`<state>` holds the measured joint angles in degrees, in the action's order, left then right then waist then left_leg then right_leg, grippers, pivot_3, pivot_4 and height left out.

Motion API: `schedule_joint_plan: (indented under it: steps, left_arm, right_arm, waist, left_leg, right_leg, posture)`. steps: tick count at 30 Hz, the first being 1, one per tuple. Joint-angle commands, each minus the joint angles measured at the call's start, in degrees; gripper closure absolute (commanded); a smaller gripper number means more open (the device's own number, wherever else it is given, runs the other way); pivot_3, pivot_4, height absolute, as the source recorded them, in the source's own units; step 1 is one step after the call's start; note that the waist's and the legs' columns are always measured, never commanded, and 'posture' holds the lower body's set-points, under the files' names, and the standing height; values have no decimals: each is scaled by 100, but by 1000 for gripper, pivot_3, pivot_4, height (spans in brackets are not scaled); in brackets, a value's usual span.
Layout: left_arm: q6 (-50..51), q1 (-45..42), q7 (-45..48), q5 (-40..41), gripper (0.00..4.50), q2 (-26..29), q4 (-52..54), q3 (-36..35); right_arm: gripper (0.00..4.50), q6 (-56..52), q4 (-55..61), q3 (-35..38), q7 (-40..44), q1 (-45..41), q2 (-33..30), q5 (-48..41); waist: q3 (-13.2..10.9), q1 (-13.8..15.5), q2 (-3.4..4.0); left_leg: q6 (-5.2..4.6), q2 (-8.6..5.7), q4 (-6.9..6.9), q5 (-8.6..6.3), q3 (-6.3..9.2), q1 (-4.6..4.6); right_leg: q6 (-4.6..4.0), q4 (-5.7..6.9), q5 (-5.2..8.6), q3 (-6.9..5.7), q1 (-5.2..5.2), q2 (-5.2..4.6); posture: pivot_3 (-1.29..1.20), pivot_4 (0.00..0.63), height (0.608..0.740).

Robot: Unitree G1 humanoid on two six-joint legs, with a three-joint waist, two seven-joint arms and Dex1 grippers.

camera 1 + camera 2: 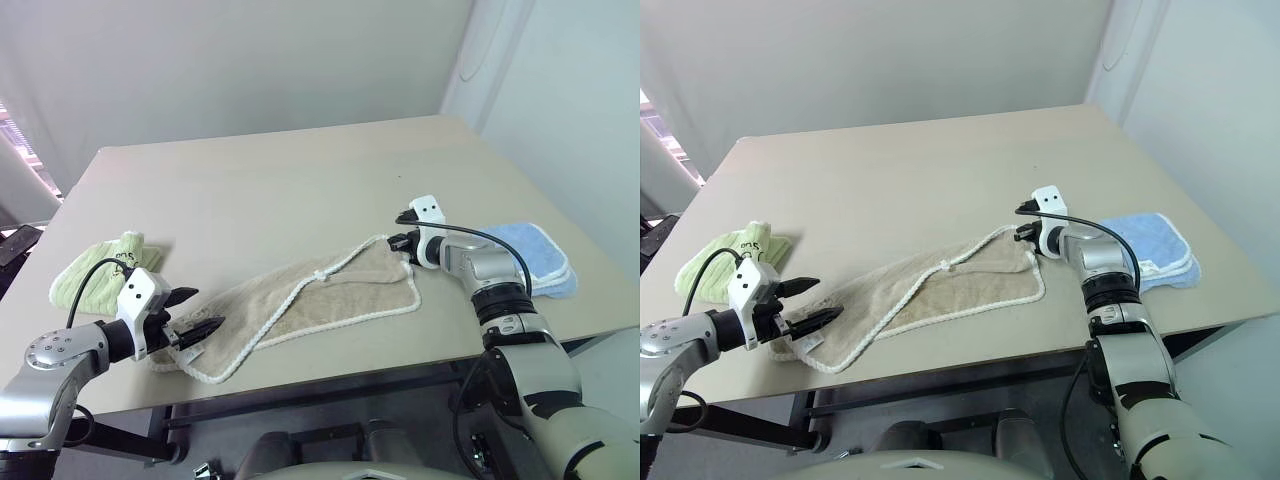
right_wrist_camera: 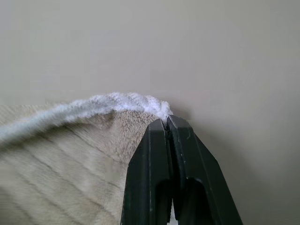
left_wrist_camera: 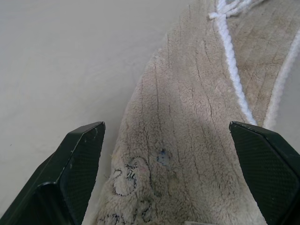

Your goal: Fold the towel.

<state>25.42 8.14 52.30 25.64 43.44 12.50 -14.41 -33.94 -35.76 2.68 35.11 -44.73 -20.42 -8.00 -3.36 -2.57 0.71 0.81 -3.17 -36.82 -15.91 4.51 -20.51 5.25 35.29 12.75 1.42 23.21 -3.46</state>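
step: you're at the first grab. Right gripper (image 2: 168,123) has its fingers pressed together on the corded corner of the towel (image 1: 330,295), at the towel's end farthest from the green cloth. Grip looks thin, mostly edging.
left side: left gripper (image 1: 198,312) hangs over the towel's other end w/ fingers spread wide, nothing held; the dark stitched mark (image 3: 133,171) lies between them.
towel: lies mostly flat on the table (image 1: 270,190), long and slanted, one long edge already turned over itself.
next: I'd say drop the left gripper & pinch that near corner, then carry both corners across together; keep them level or the fold skews.
around: green cloth (image 1: 95,272) just beside the towel's left end; blue cloth (image 1: 535,255) just beside the right end, under the right arm.
in the way: nothing on the towel; watch the blue cloth when you swing the right arm.
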Motion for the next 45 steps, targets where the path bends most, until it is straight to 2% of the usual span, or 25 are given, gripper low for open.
schedule_joint_plan:
  steps: [1,6,11,16,23,33,39,45]
  left_arm:
    - [54,-82,3,148,0,128,155,-289]
    - [544,464,206,786,0,344,970,-1026]
    - [622,1528,627,867,0,633,1717,-1536]
    - [497,1808,672,709,0,616,1675,-1692]
    - [-139,1920,563,4,0,337,1359,-817]
    - [-820,1397,492,-538,0,109,662,10]
    - [-987,1032,462,-603,0,95,389,220]
    - [-708,513,329,-409,0,-68,456,435]
  right_arm:
    - [4463,-61,873,240,160,-168,-76,-375]
    - [4463,-60,1198,106,177,-112,-79,-410]
    - [4463,178,975,-47,79,-75,6,-276]
    - [4463,213,1119,317,-52,-437,146,-620]
    - [4463,184,1553,465,-146,-1094,138,-870]
    - [4463,-41,2276,355,-379,-1548,215,-1048]
    - [4463,-105,2609,221,-411,-1724,247,-1056]
    - [4463,-160,2807,162,-442,-1831,254,-1074]
  waist:
    - [-1,4,2]
    - [-4,-9,-3]
    - [-8,-6,4]
    - [-17,5,13]
    - [-20,0,19]
    - [-16,10,12]
    - [-16,11,12]
    - [-15,16,11]
  left_leg:
    - [0,1,0,0,1,0]
    - [0,1,0,0,0,-4]
    - [0,0,9,-1,-5,-5]
    - [0,4,9,0,0,-4]
    - [1,1,26,0,-6,-4]
    - [1,2,58,1,-4,1]
    - [1,2,61,1,-4,2]
    - [1,0,57,1,-5,2]
  right_leg:
    - [0,0,0,0,0,0]
    - [1,-5,0,-1,1,-2]
    - [-5,-12,4,2,4,-9]
    - [12,-9,19,-2,6,-4]
    - [-11,-14,7,1,13,-7]
    - [-18,-13,11,0,24,-7]
    - [-17,-11,11,0,27,-7]
    - [-17,-10,10,0,23,-8]
  posture:
    - [0,0,740]
    - [0,0,740]
    - [0,0,740]
    - [0,0,740]
    - [0,0,740]
    - [0,0,740]
    - [0,0,740]
    - [0,0,740]
